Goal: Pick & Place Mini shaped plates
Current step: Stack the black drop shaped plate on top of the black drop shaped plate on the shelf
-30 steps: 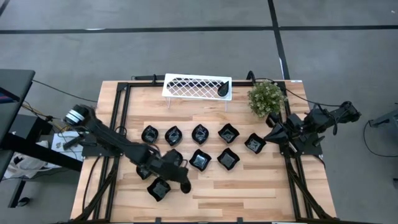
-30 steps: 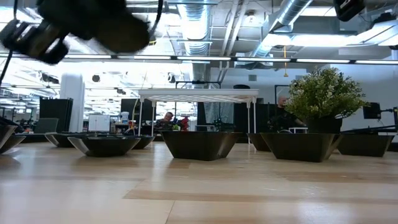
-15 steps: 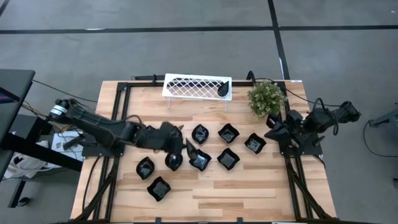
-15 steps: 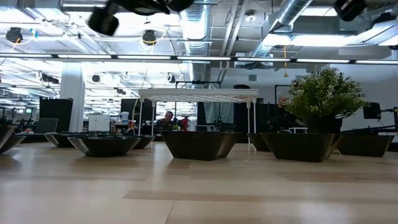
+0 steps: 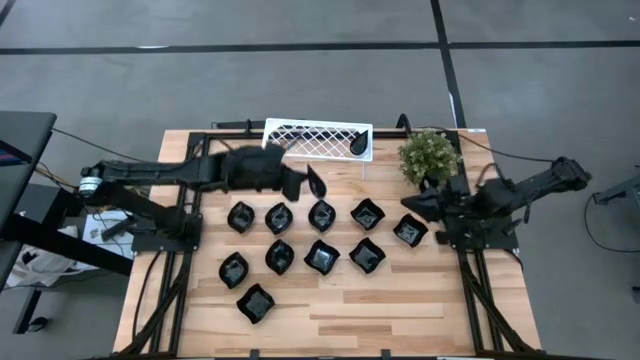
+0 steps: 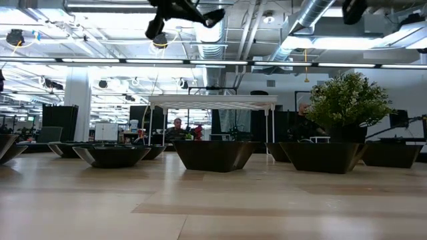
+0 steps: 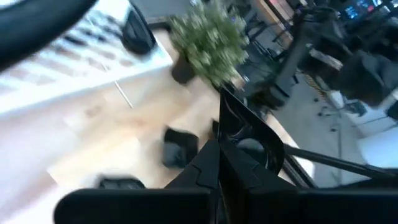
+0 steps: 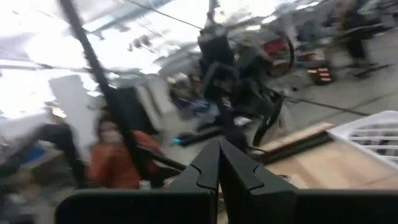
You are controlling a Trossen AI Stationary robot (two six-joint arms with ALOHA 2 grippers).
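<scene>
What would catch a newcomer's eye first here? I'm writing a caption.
Glossy black mini shaped plates lie in rows mid-table. The left gripper holds one narrow dish aloft beside the white lattice rack at the far edge, which bears another. A green plant stands to its right.

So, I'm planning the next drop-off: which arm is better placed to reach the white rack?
Left. Its tool is just in front of the white rack, while the right tool sits by the plant, farther off.
</scene>
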